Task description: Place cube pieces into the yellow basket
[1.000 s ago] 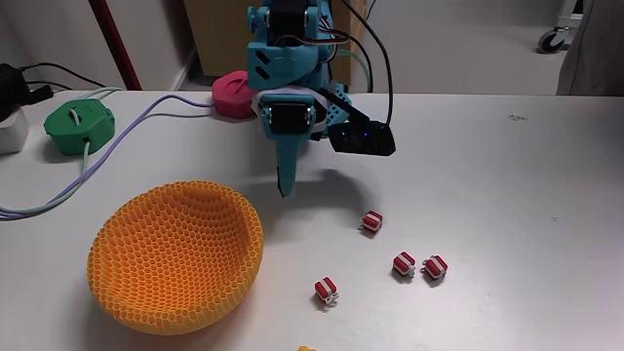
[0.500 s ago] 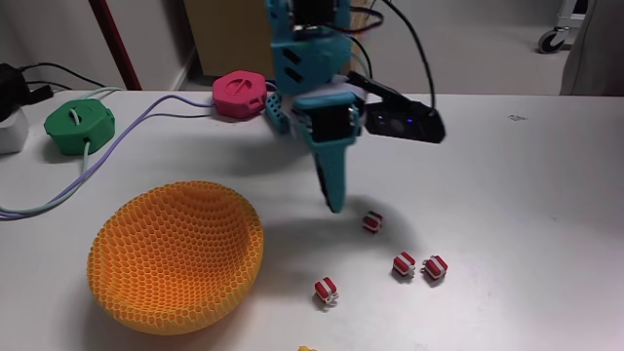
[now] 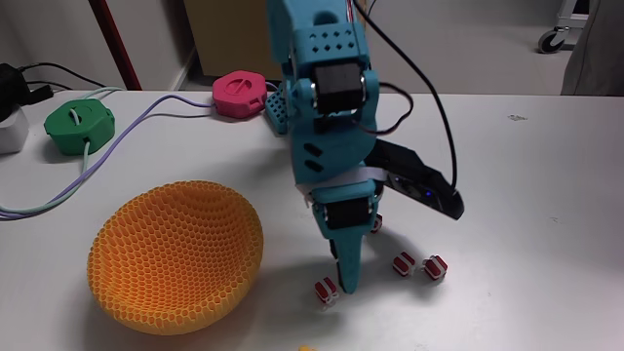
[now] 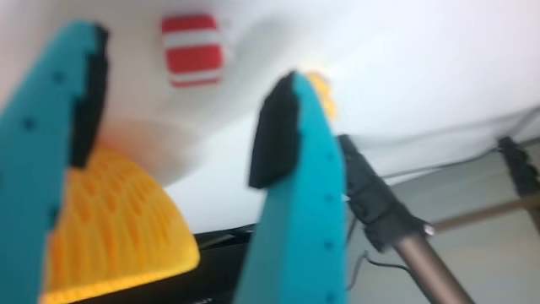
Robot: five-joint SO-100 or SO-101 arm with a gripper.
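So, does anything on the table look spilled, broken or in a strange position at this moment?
Nothing stands out. The yellow basket sits upright and looks undamaged. The red cube pieces lie loose on the table, as expected before pickup. The gripper hangs open near one red cube piece, not yet holding it.

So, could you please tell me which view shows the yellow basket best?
The fixed view: the whole basket sits on the table, with its honeycomb walls, rim and hollow plain, left of the gripper. The wrist view shows a blurred corner of it, low between the fingers, too cropped to judge its shape.
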